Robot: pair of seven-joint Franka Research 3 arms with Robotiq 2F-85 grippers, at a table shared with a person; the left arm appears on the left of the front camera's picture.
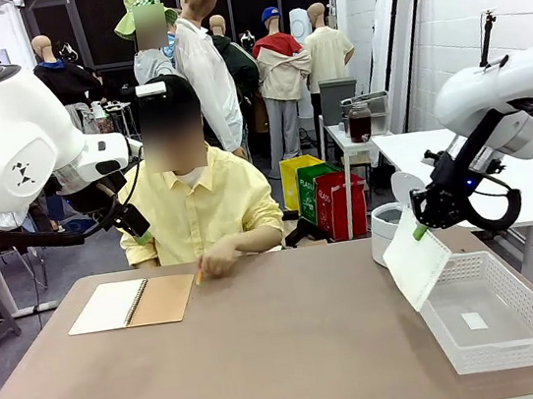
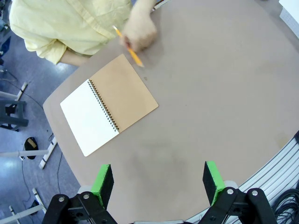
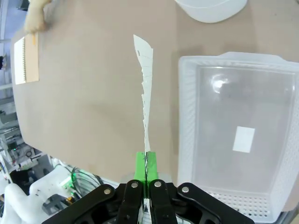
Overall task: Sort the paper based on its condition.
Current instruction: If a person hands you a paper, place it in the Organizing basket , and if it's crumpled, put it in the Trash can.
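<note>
paper (image 1: 416, 260) beside basket (image 1: 511, 350) — tag (image 1: 474, 320) inside, notebook (image 1: 132, 304) apart

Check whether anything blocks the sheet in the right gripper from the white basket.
Nothing visible does. The paper hangs from the right gripper beside the basket, whose top is open; just a small tag lies inside.

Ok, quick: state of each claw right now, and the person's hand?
Left claw: open, empty.
Right claw: closed on a sheet of paper.
Person's hand: holding a pencil.
</note>
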